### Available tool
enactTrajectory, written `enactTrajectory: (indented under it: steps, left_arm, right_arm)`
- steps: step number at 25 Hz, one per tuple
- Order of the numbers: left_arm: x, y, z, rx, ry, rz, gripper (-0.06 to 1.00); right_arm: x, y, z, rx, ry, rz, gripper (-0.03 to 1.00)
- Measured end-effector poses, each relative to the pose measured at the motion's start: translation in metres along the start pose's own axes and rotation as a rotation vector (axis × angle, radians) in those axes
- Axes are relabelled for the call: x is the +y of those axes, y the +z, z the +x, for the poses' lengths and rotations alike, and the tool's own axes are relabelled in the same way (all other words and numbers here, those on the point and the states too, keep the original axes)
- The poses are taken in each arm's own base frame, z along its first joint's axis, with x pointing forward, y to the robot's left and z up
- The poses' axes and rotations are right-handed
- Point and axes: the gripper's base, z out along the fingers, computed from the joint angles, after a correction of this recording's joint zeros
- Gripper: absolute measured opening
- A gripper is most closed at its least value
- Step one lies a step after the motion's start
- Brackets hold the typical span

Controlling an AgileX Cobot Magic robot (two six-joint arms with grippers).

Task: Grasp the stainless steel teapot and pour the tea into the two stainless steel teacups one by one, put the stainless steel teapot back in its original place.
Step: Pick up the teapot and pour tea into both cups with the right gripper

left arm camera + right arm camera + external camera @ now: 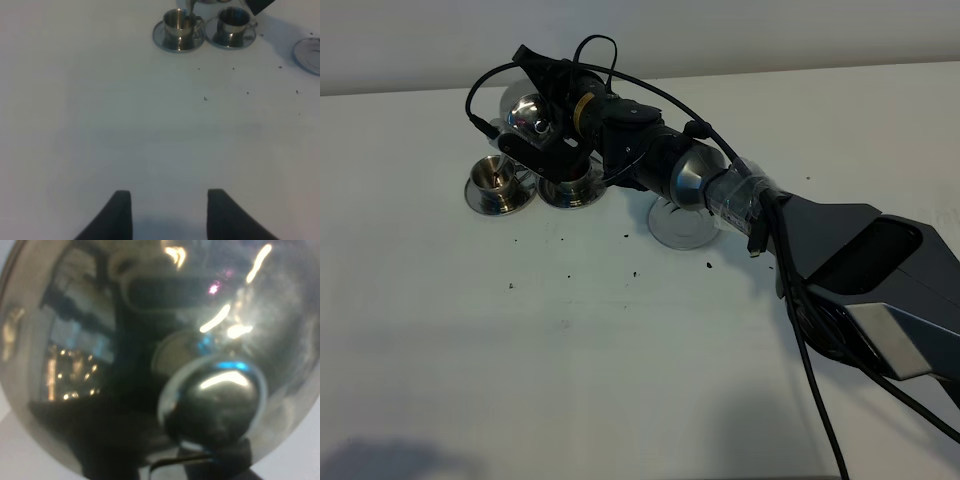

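My right gripper is shut on the stainless steel teapot and holds it tilted above the two stainless steel teacups. Its spout points down at the left teacup, which stands on its saucer and shows something brownish inside. The right teacup is partly hidden under the gripper. The round steel coaster lies bare to the right of the cups. The teapot's lid and knob fill the right wrist view. The left wrist view shows both cups far off, and my left gripper open over bare table.
Dark specks are scattered on the white table in front of the cups. The right arm and its cables run across the right half of the table. The coaster's edge also shows in the left wrist view.
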Motion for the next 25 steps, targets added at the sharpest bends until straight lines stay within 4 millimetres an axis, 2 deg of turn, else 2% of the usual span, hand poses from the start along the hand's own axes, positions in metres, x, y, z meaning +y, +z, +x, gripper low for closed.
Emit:
enactTrajectory:
  steps: [11,25]
  left_arm:
    - [0.0,0.0,0.0,0.0,0.0,0.0,0.39]
    - [0.0,0.0,0.0,0.0,0.0,0.0,0.39]
  right_arm:
    - [-0.015,-0.002,0.007,0.015,0.029,0.051,0.18]
    - [-0.016,-0.002,0.01,0.018,0.021,0.063,0.18]
